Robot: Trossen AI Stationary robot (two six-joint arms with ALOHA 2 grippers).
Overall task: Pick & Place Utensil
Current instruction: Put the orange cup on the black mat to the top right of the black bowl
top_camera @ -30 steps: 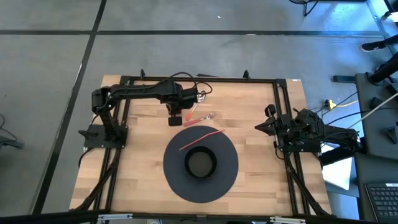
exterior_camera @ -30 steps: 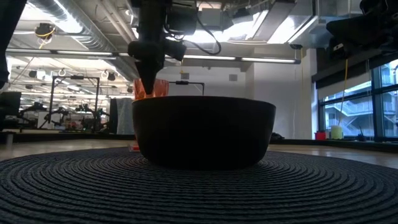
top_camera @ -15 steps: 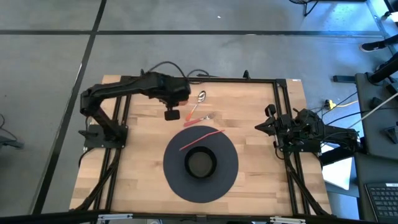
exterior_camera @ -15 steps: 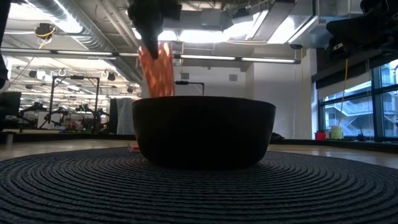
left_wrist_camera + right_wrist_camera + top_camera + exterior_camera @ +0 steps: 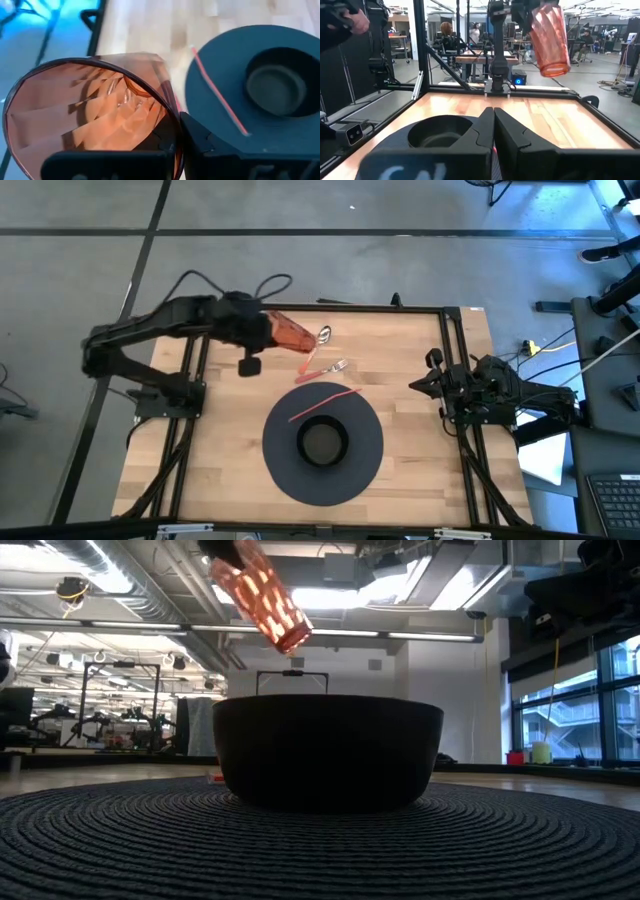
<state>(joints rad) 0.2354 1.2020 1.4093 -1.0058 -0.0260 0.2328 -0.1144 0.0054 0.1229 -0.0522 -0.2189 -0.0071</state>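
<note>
My left gripper (image 5: 268, 330) is shut on an orange faceted see-through cup (image 5: 291, 334), held high over the table's far left. The cup also shows in the low view (image 5: 265, 598) and the right wrist view (image 5: 549, 40). A spoon (image 5: 323, 335) and a fork (image 5: 338, 366) lie on the wood just beyond the round dark mat (image 5: 285, 470). A red stick (image 5: 325, 402) lies on the mat beside the dark bowl (image 5: 322, 442). My right gripper (image 5: 432, 384) waits shut at the table's right edge. My left gripper holds the cup by its wall at the rim (image 5: 173, 131), one finger inside the cup and one finger (image 5: 200, 140) outside. The cup is lifted clear of the table and tilted, with its base pointing down toward the table's right side.
The black frame rails (image 5: 320, 308) run around the table. Bare wood lies left of the mat (image 5: 225, 430) and between the mat and my right arm (image 5: 410, 440). People and benches show in the room beyond the table.
My left gripper has gone up and back toward the table's far left corner with the cup. The cup has come up from the table behind the bowl and tipped from upright to slanted. The spoon and fork lie on the wood just right of where the cup stood.
</note>
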